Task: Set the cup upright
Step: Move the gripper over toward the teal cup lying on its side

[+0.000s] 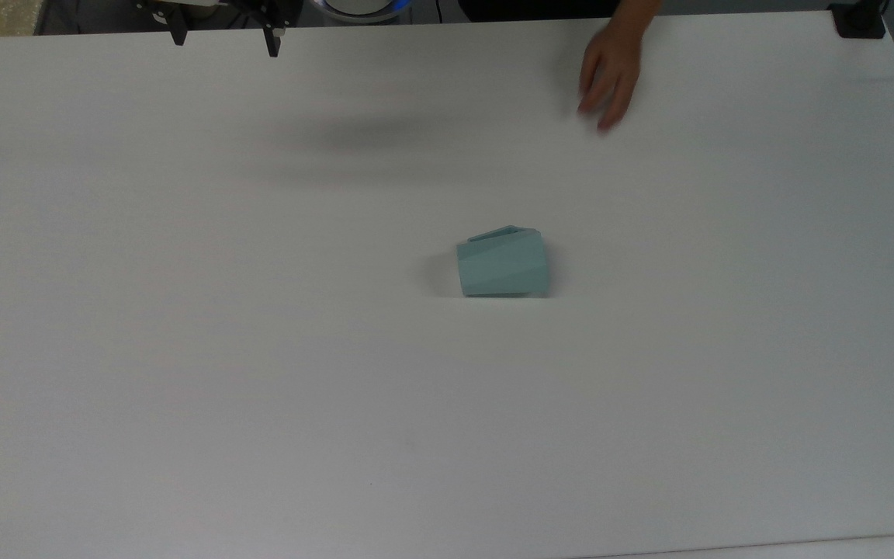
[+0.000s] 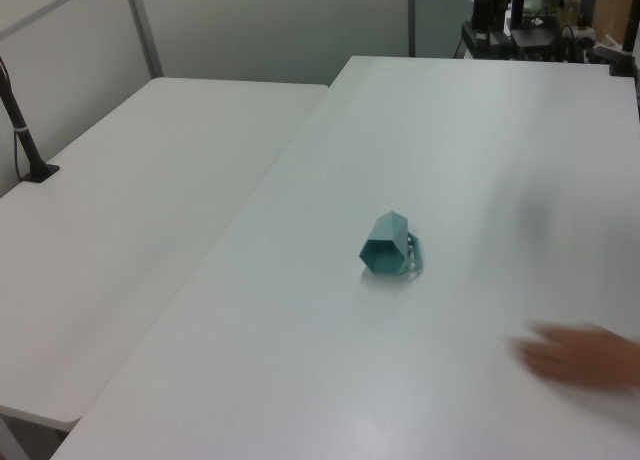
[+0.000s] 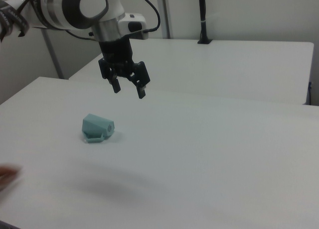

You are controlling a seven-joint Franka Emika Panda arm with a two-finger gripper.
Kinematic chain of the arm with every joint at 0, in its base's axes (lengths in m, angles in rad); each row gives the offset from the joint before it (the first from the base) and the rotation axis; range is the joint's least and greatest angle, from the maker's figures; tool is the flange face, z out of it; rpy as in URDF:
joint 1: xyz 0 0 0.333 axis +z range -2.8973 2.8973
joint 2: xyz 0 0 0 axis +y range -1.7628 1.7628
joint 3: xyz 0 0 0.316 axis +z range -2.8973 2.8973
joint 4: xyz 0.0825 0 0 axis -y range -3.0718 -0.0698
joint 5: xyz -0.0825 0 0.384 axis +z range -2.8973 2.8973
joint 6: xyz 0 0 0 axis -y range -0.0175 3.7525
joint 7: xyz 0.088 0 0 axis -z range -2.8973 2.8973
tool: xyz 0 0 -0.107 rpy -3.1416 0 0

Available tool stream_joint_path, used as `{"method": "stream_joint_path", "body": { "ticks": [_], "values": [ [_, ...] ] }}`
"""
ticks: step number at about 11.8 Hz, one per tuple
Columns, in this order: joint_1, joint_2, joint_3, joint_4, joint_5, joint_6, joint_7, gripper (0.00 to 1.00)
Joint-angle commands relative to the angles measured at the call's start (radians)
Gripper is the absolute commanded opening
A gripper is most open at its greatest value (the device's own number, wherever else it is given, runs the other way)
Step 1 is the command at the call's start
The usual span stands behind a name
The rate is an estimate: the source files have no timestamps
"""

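Pale teal cup (image 1: 503, 265), white table (image 1: 183, 349)

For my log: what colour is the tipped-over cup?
Pale teal cup, clearest in the top view.

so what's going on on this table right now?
A pale teal cup lies on its side near the middle of the white table, not yet upright. The Panda's gripper hangs open in the air above the table, apart from the cup and holding nothing. A person's hand is over the table near the far edge in the top view, blurred with motion and well clear of the cup. Nothing is touching the cup at this moment.
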Motion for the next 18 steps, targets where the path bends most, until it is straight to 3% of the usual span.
{"method": "stream_joint_path", "body": {
  "ticks": [1, 6, 9, 13, 15, 18],
  "values": [
    [-0.051, -0.053, 0.005, -0.030, 0.024, -0.012, -0.039, 1.00],
    [-0.054, -0.055, 0.002, -0.032, 0.043, -0.021, -0.068, 1.00],
    [-0.030, -0.024, 0.005, -0.020, 0.064, -0.010, -0.006, 1.00],
    [0.180, 0.077, 0.009, 0.046, 0.038, 0.115, 0.242, 1.00],
    [0.283, 0.193, 0.012, 0.161, -0.026, 0.107, 0.360, 1.00],
    [0.421, 0.288, 0.014, 0.235, -0.147, 0.103, 0.526, 1.00]
  ]
}}
